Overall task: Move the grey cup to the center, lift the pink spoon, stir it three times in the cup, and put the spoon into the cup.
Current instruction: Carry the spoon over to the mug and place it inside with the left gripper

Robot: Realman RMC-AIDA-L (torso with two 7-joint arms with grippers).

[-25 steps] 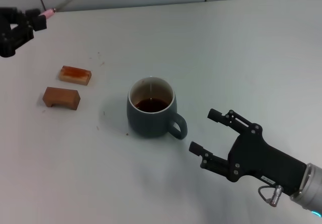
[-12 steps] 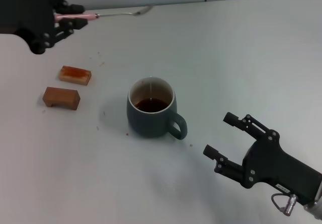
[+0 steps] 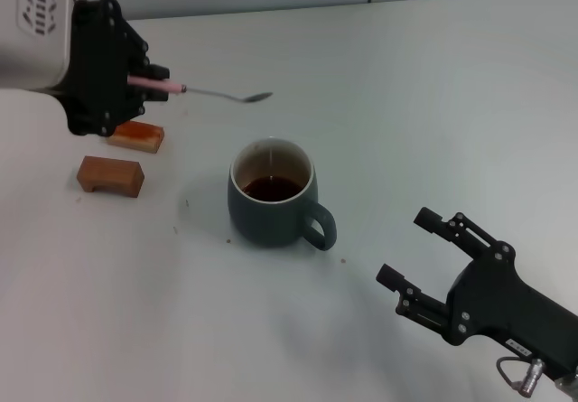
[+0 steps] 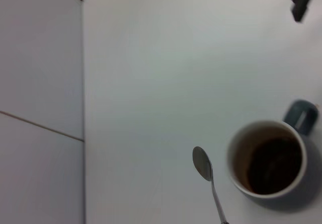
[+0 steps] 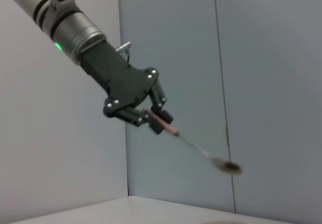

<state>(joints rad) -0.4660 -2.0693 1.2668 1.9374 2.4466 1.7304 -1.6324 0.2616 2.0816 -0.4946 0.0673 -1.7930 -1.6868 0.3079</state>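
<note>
White bench [image 3: 433,86], grey cup [image 3: 269,194] mid-bench; left gripper [image 3: 135,86] pinching pink spoon [image 3: 194,90], right gripper [image 3: 423,256] wide. Risk: probably rim clip, spill.

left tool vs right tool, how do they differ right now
The left tool is shut on the pink spoon, held in the air beyond the grey cup; the right tool is open and holds nothing. The left sits high at the far left, the right low at the near right. Both are black.
</note>
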